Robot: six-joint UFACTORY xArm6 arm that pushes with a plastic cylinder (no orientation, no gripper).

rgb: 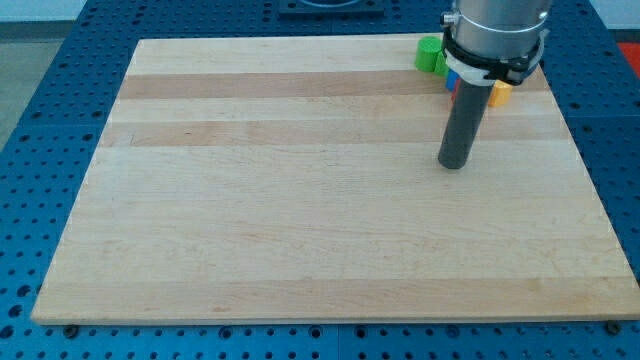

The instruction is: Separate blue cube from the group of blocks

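A group of blocks sits at the board's top right corner, mostly hidden behind my arm. A green block [429,54] shows at the group's left. A sliver of blue block [441,66] shows beside it, with a bit of red block [451,84] below and a yellow block [499,93] to the right; their shapes cannot be made out. My tip [454,164] rests on the board below the group, apart from all the blocks, roughly under the blue and red ones.
The wooden board [300,200] lies on a blue perforated table [60,120]. The arm's grey body [497,30] covers the top right corner of the board.
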